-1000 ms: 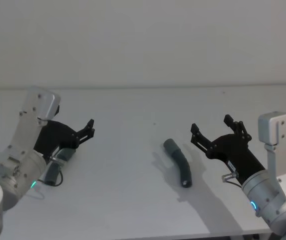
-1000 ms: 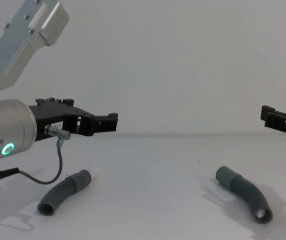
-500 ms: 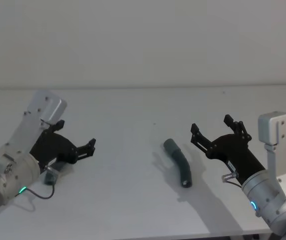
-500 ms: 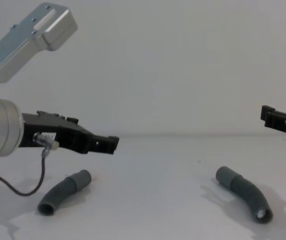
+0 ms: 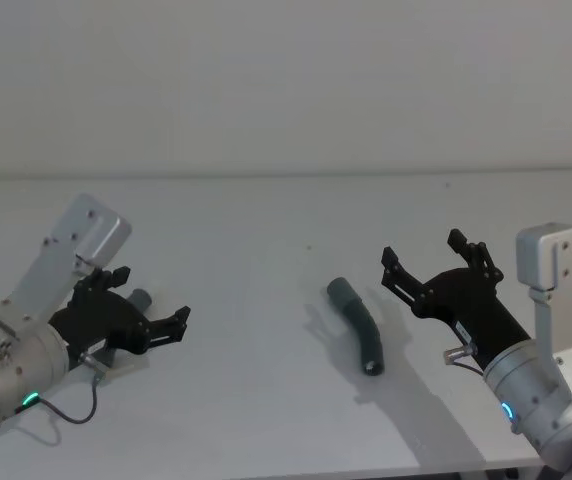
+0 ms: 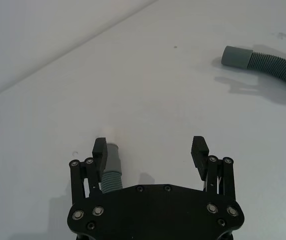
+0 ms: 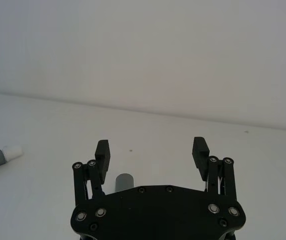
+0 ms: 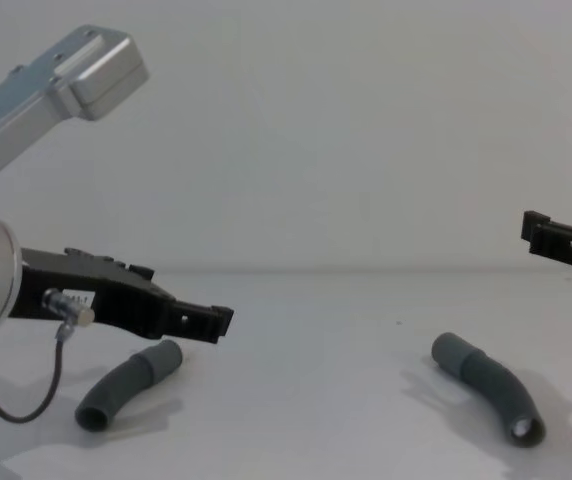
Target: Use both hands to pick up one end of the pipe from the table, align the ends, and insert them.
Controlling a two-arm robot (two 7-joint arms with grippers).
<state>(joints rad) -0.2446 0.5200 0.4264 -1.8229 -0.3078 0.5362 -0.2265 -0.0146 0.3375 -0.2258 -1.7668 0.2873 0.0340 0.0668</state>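
Both open: left end effector (image 6: 149,147) low over slim hose piece (image 8: 126,386), right end effector (image 5: 422,248) near thick hose piece (image 5: 358,322), both pcs flat on tabletop (image 5: 266,220); prob light & bendy, so grip ribs just behind cuffs (image 8: 453,350)

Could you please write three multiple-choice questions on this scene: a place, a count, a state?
1. Where is the left gripper? A. Over the left hose piece. B. Raised overhead. C. Far right.
2. How many hose pieces lie on the table? A. One. B. Two. C. Three.
3. The right gripper is? A. Shut on hose. B. Open, empty. C. Shut, empty.
Answers: 1 A, it hangs just above that piece; 2 B, that one plus the right hose piece; 3 B, jaws apart, nothing between.
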